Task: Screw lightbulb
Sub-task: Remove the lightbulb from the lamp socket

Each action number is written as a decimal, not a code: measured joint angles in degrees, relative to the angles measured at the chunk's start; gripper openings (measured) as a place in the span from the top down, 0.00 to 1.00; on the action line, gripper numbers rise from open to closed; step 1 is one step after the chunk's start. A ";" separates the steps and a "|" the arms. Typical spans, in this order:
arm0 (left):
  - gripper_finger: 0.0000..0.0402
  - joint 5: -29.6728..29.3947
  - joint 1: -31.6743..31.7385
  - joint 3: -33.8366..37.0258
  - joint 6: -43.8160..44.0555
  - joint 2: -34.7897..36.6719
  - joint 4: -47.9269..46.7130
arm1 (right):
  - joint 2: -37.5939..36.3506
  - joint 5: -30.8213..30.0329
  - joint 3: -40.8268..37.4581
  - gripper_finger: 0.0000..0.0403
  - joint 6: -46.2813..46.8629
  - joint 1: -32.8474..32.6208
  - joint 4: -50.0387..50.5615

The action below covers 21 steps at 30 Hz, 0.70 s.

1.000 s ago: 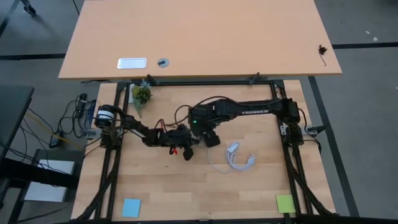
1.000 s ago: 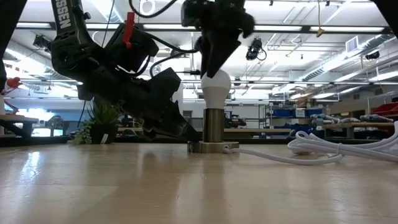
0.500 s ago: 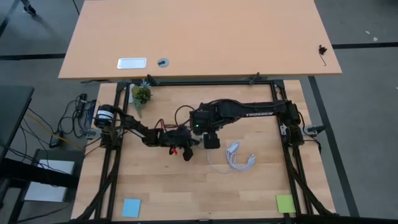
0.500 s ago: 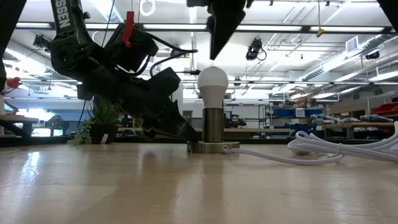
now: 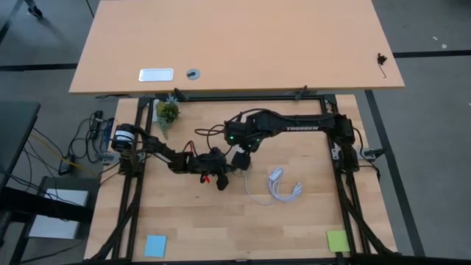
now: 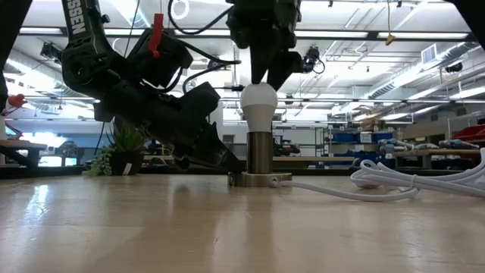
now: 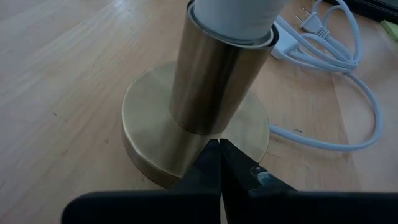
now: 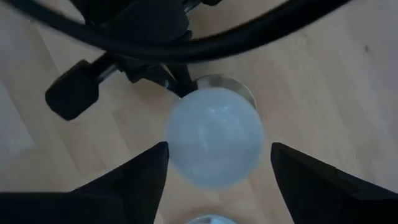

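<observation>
The white lightbulb (image 6: 259,102) stands upright with its base in a brass socket cylinder (image 6: 260,152) on a round brass base disc (image 7: 149,124) at the table's middle. My right gripper (image 8: 217,149) hangs open right above the bulb's head (image 8: 214,137) and points down. Its fingers stand on either side of the head without touching it. In the low view its tips (image 6: 265,76) end just over the bulb's top. My left gripper (image 7: 219,152) is shut, low at the socket's foot. In the high view the right gripper (image 5: 239,158) hides the bulb. My left gripper rests its shut fingertips on the base disc's top (image 7: 239,134), right at the foot of the brass cylinder. The fingers come slanting down from the table's left side. The disc lies flat on the table.
A coiled white cable with a plug (image 5: 280,188) lies right of the socket and runs to its base. A small potted plant (image 5: 167,112) stands at the far left. A blue note (image 5: 155,245) and a green note (image 5: 337,240) lie near the front edge.
My right gripper has let go of the bulb's head, risen clear, rolled about the line it points along, and come back down to just above the bulb. The bulb stays upright in the socket.
</observation>
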<state>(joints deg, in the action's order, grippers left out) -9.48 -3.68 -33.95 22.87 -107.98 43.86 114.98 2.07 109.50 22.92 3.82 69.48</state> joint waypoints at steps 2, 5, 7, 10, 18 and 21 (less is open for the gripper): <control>1.00 -0.04 0.00 0.00 0.00 0.00 0.00 | 0.02 0.94 -0.85 0.26 -0.04 0.42 -1.91; 1.00 -0.02 0.02 0.00 -0.01 0.00 0.00 | 0.13 3.08 -1.72 0.24 -0.03 0.57 -5.14; 1.00 0.00 0.00 0.00 -0.02 0.00 0.00 | 0.15 3.99 -1.99 0.22 0.07 0.58 -6.06; 1.00 0.05 0.00 0.00 -0.02 0.00 0.00 | 0.15 2.90 -2.84 0.21 0.26 0.43 -6.31; 1.00 0.11 0.00 0.00 -0.02 -0.02 0.04 | 0.15 2.34 -6.42 0.22 -0.32 0.54 -7.51; 1.00 0.11 0.00 0.00 -0.04 -0.02 0.07 | 0.15 2.34 -6.87 0.24 -3.09 0.54 -7.53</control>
<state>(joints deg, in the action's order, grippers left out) -9.37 -3.68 -33.95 22.83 -108.01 43.92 115.13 4.40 102.63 19.83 4.36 61.95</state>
